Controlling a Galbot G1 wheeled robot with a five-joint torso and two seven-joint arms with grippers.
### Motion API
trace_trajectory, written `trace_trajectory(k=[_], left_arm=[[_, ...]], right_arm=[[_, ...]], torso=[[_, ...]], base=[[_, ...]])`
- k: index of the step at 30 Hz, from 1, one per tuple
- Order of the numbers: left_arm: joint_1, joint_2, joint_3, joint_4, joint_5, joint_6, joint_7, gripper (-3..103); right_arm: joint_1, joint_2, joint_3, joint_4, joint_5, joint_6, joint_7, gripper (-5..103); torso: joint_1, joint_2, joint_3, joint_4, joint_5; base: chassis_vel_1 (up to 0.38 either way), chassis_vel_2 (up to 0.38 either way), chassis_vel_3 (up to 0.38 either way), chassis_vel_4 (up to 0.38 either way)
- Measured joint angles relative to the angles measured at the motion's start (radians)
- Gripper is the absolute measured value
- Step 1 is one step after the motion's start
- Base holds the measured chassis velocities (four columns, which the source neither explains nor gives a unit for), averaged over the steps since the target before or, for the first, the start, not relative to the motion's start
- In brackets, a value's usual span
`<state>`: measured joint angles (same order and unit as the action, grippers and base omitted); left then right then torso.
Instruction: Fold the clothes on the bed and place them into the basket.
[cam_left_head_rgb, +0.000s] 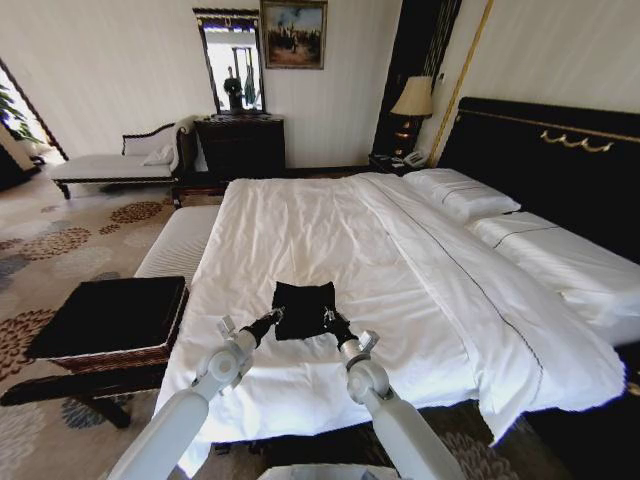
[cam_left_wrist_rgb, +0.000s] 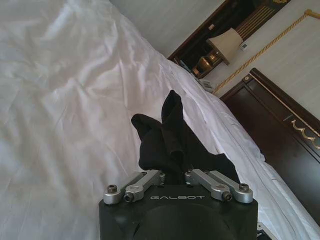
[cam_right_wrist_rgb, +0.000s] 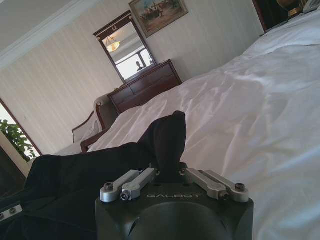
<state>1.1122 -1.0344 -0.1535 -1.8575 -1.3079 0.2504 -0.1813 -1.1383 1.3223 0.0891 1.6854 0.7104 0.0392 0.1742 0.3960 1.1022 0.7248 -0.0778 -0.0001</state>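
— Black cloth is pinched in both: my left end effector and right end effector each clamp a side edge of the T-shirt.

— Where, and how far along?

— Near the foot edge of the bed, folded to a squarish packet, no clear long axis. Folding looks partly done; the basket, beside the bed's left edge, waits.

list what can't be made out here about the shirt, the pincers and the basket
- T-shirt: its lettering is hidden in the folds, head view.
- Left pincer and right pincer: fingertips buried in bunched black cloth, wrist views.
- Basket: its inside is covered by the flat black top, head view.
- Bed: near right corner cut by the frame edge, head view.
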Motion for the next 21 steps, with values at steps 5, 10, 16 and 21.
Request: trace_trajectory(k=[5, 10, 16, 21], left_arm=[[0.012, 0.002, -0.012, -0.014, 0.001, 0.003, -0.003, 11], [0.027, 0.005, -0.019, -0.026, 0.003, 0.006, -0.004, 11], [0.039, 0.005, -0.028, -0.034, 0.006, 0.007, -0.004, 11], [0.048, 0.006, -0.037, -0.039, 0.003, 0.007, -0.004, 11]], right_arm=[[-0.006, 0.008, -0.001, 0.001, -0.007, 0.01, -0.001, 9], [-0.014, 0.014, -0.001, 0.001, -0.011, 0.015, -0.004, 9], [-0.016, 0.014, -0.001, 0.002, -0.014, 0.016, -0.007, 9], [-0.021, 0.014, -0.002, 0.002, -0.019, 0.016, -0.012, 9]], torso=[[0.0, 0.0, 0.0, -0.0001, 0.0], [0.0, 0.0, 0.0, -0.0002, 0.0], [0.0, 0.0, 0.0, -0.0002, 0.0002], [0.0, 0.0, 0.0, 0.0, -0.0002]], base=[[0.0, 0.0, 0.0, 0.0], [0.0, 0.0, 0.0, 0.0], [0.086, 0.077, -0.083, -0.088], [0.187, 0.189, -0.178, -0.185]])
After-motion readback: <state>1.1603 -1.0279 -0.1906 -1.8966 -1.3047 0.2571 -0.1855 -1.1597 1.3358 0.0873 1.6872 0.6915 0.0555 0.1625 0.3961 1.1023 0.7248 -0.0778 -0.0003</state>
